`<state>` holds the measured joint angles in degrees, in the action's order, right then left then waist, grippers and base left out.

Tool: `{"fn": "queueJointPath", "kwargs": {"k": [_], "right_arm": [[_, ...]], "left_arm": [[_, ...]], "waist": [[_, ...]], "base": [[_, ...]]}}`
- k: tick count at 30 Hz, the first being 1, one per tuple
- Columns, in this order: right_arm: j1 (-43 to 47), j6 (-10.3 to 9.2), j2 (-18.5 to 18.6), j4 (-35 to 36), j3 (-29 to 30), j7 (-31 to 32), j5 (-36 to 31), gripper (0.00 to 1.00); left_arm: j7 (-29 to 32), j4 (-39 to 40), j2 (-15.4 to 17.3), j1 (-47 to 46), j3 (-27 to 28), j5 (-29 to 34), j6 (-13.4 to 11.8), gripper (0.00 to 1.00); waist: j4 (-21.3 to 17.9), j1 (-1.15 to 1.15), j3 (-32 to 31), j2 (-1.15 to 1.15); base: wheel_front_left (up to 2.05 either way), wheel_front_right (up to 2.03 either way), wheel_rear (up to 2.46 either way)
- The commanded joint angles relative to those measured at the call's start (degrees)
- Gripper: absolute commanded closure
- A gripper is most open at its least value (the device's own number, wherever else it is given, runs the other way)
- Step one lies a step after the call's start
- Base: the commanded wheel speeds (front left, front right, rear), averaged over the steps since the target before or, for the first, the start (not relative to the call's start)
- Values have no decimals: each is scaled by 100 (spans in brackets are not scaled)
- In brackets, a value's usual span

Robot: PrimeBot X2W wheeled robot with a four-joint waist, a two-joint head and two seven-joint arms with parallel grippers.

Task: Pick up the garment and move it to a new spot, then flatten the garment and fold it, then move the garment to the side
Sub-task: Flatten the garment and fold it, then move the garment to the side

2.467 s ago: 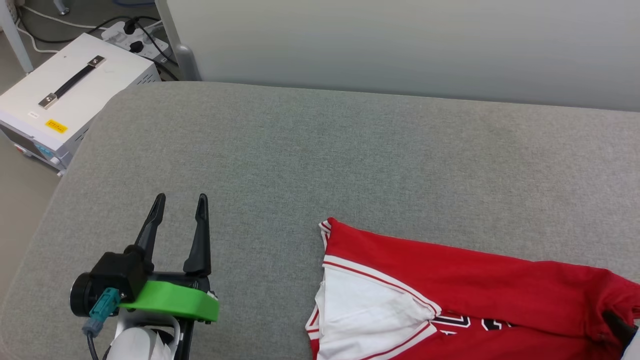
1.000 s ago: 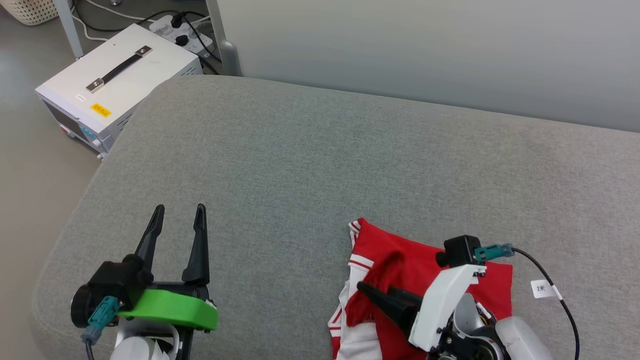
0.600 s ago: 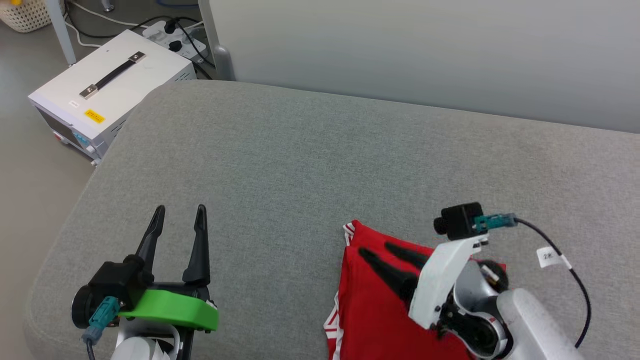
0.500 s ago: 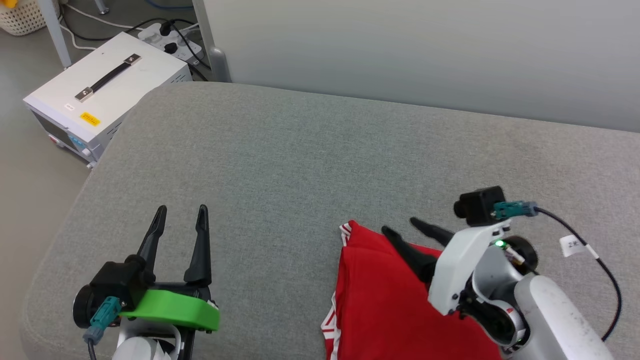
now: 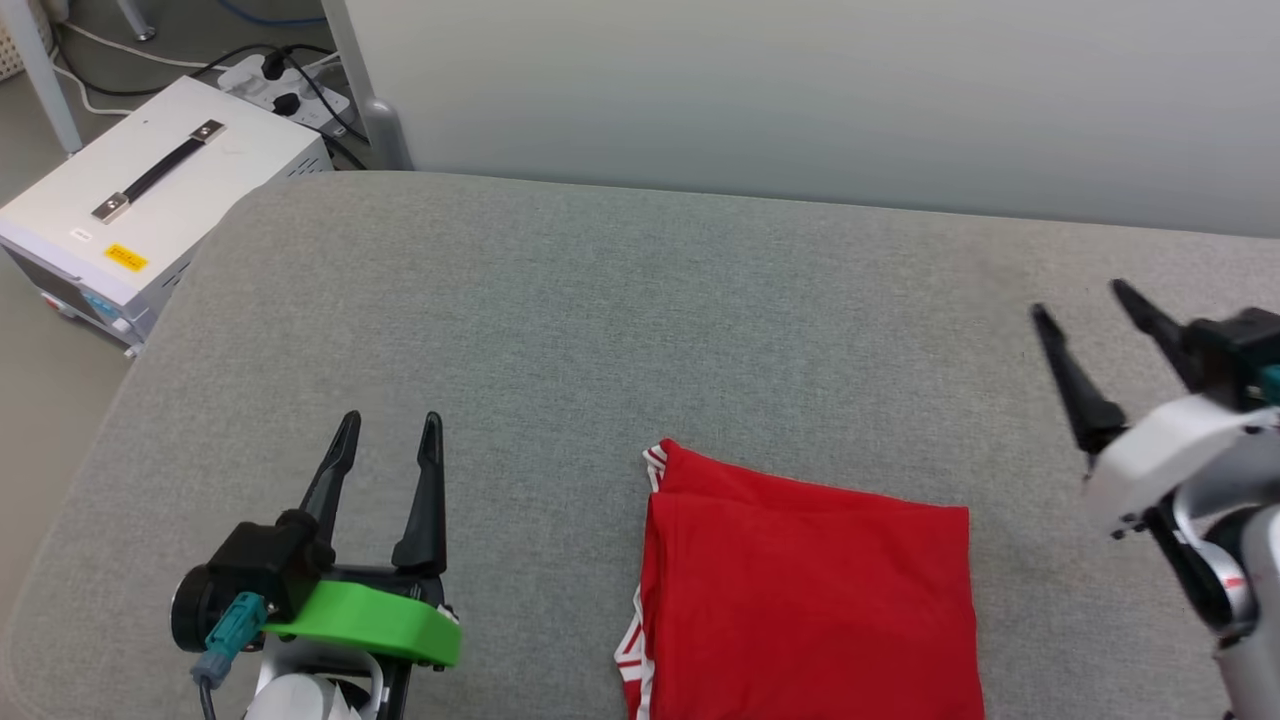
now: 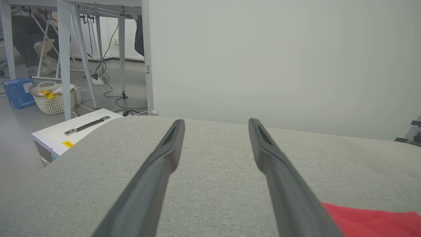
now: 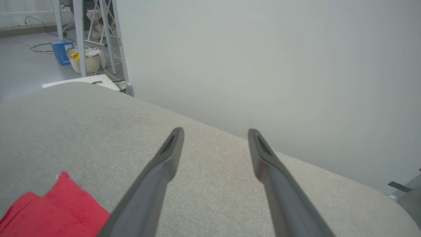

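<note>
The red garment (image 5: pixel 810 590) lies folded into a flat block on the grey cushion, red-and-white striped trim showing along its left edge; the lettering is hidden. A red corner of the garment (image 6: pixel 371 222) shows at the lower right of the left wrist view, and the garment (image 7: pixel 49 214) sits at the lower left of the right wrist view. My left gripper (image 5: pixel 388 430) rests open to the left of the garment, holding nothing. My right gripper (image 5: pixel 1080 298) hovers open, up and to the right of the garment, clear of it.
The grey cushion (image 5: pixel 600 300) spreads wide, with a pale wall (image 5: pixel 800 90) behind it. A white case with a black handle (image 5: pixel 140 200) stands on the floor at the far left, beside a power strip and cables (image 5: pixel 280 85). A wicker basket (image 6: pixel 54 98) sits further off.
My right gripper folded the garment over to the left, let go and opened, then drew back up and to the right. The garment now lies as a compact block. The camera shifted slightly.
</note>
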<state>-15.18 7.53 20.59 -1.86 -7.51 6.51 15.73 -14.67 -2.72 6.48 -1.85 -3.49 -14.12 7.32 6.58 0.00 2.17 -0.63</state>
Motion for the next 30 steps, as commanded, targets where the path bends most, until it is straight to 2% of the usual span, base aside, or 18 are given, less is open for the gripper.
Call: {"fn": "queueJointPath", "kwargs": {"k": [1, 5, 10, 14, 21, 30], "right_arm": [[172, -4, 4, 41, 168, -148, -48, 0], [562, -4, -90, 239, 618, -513, -335, 0], [1087, -4, -546, 559, 1177, -912, -448, 0], [1462, -4, -832, 694, 1404, -1188, -577, 0], [1821, -4, -1198, 735, 1511, -1382, -634, 0], [1809, -4, -1208, 641, 1439, -1205, -636, 0]], "left_arm": [[-33, 13, -42, 10, -27, -29, 16, 0], [-33, 9, -53, 33, -72, -36, 16, 0], [-33, 35, -21, 100, -219, -66, 16, 0], [-33, 63, -8, 188, -219, -104, 16, 0], [-33, 105, -49, 220, -227, -111, 16, 0], [-33, 118, -53, 175, -276, -61, 16, 0]], "waist": [[-35, 0, 9, 63], [-111, 0, 29, 63], [-185, 0, 44, 63], [-202, 0, 54, 63], [-196, 0, 49, 63], [-180, 0, 20, 63]], "base": [[0, 0, 0], [0, 0, 0], [0, 0, 0], [0, 0, 0], [0, 0, 0], [0, 0, 0]]}}
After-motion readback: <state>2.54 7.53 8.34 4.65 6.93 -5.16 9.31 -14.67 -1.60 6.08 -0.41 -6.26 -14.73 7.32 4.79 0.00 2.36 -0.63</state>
